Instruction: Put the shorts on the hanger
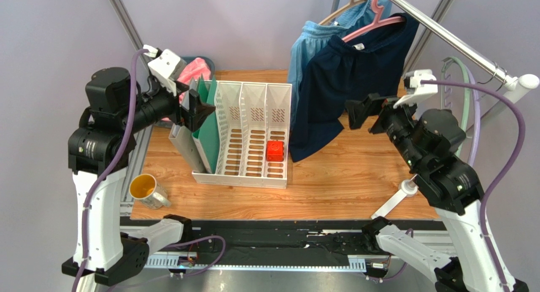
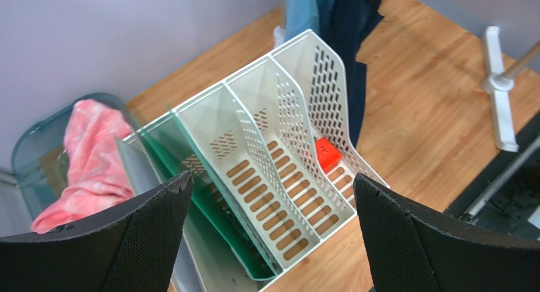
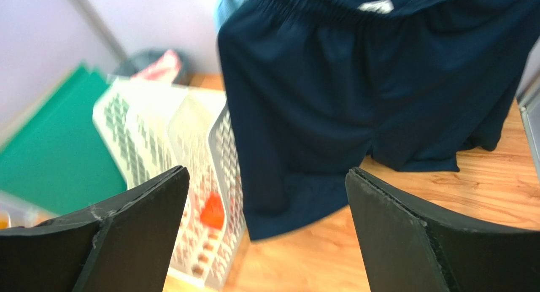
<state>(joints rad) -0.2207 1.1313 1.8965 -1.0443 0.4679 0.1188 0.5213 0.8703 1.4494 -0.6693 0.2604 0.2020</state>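
Observation:
The navy shorts (image 1: 345, 89) hang from the pink hanger (image 1: 374, 23), whose hook is over the metal rail (image 1: 453, 42) at the back right. Their hem reaches down to the table. In the right wrist view the shorts (image 3: 355, 96) fill the upper middle, with a white label at the waistband. My right gripper (image 1: 358, 110) is open and empty, just right of the shorts' lower part. My left gripper (image 1: 195, 107) is open and empty, raised over the left end of the white file rack (image 1: 250, 134). The shorts also show in the left wrist view (image 2: 355, 45).
Light blue shorts (image 1: 310, 42) hang on a wooden hanger behind the navy ones. The rack holds a red block (image 1: 274, 151) and green folders (image 1: 206, 124). A bin with pink cloth (image 1: 196, 70) stands back left. A yellow mug (image 1: 147, 191) lies front left. Green and lilac hangers (image 1: 466, 96) hang right.

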